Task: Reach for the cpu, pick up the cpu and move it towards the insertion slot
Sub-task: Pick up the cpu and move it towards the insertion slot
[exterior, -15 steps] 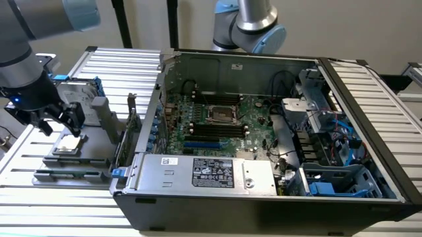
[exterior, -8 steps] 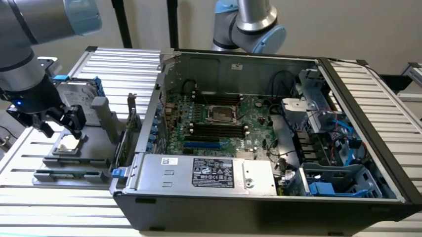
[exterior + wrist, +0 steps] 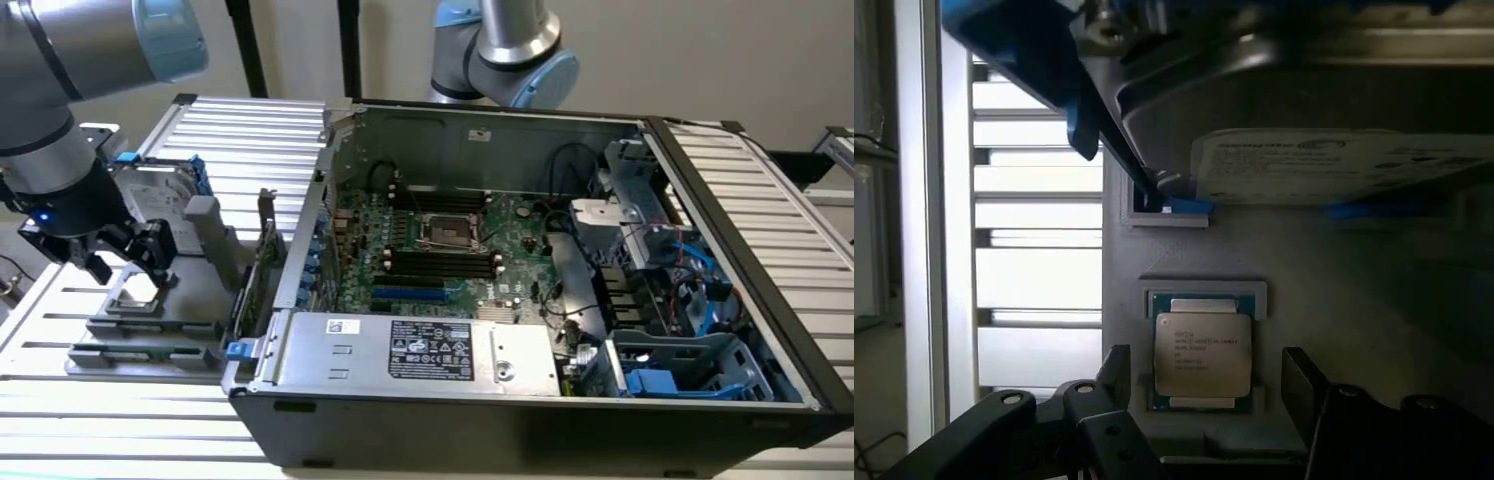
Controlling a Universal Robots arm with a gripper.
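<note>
Shows a black gripper [image 3: 130, 268] low over a grey tray [image 3: 147, 325], jaws released and spread wide. Places the chip [image 3: 1203, 353] right between the jaws, flat in a square recess, silver side up, with a gap to each finger [image 3: 1116, 368]. Puts a hard drive [image 3: 1334, 160] with blue rails just beyond the jaws, standing upright. Sets the socket [image 3: 447, 231] well away from the jaws, inside the open computer case [image 3: 534, 400], on the green board.
</note>
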